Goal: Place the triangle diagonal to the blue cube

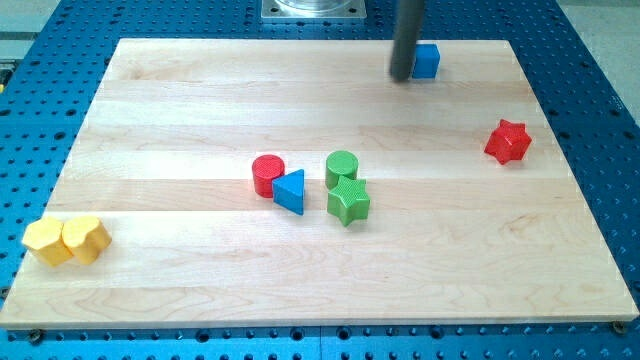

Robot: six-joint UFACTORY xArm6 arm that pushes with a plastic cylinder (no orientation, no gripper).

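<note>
Up at the view's top, just right of centre, my tip [402, 77] — a plain dark rod tool with nothing to open or close, holding nothing — rests on the pale wooden table [180, 110], touching or just beside the left face of the blue cube [427, 61]. Well apart, toward the view's bottom and left near the table's middle, the blue triangular block [291, 191] lies against the red cylinder [267, 173], with the green cylinder [341, 168] and green star-shaped block [348, 200] near its right. Judgement: the triangle must travel up-right, so the tip first needs to get around to its lower-left side.

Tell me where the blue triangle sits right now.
The blue triangle lies near the board's middle, touching the red cylinder on its left, with the green star just to its right. My tip is far off, beside the blue cube at the view's top.
</note>
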